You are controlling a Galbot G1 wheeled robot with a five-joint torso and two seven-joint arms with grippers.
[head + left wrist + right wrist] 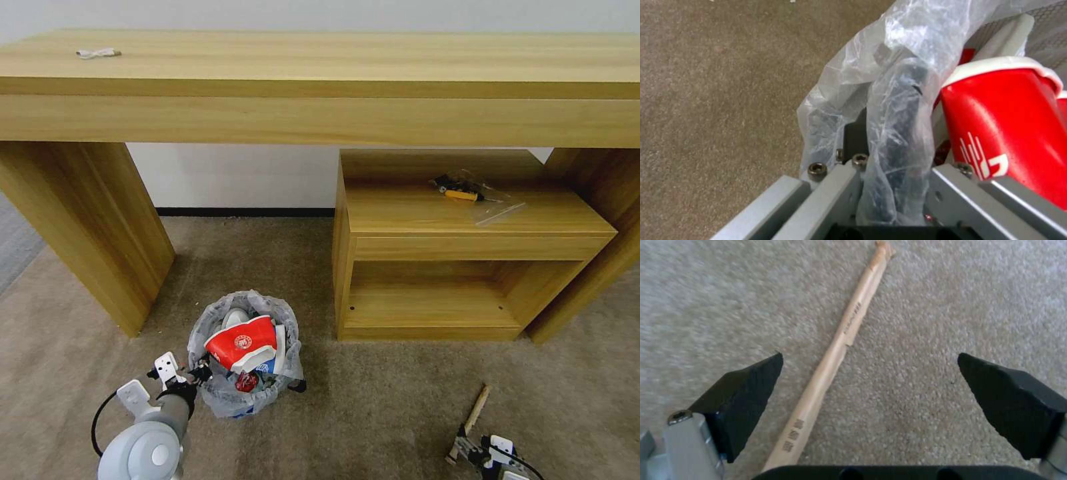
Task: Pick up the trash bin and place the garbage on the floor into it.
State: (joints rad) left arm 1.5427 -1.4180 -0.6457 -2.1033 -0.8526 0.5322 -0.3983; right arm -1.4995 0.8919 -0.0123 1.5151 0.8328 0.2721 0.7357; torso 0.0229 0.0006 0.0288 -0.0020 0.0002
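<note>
1. Beige carpet floor in front of a wooden desk is the work area.
2. Right gripper: jaws spread wide, empty, straddling the near end of the wooden stick, which lies flat on the carpet.
3. Stick handling: judged light, stiff and thin; take hold across its width near mid-length.
4. Left gripper: closed on the bagged rim of the trash bin.
5. Bin contents: red-white cup, carton and other litter; the liner bag is soft and slippery.

Head looks down; wrists hug bin, stick.
</note>
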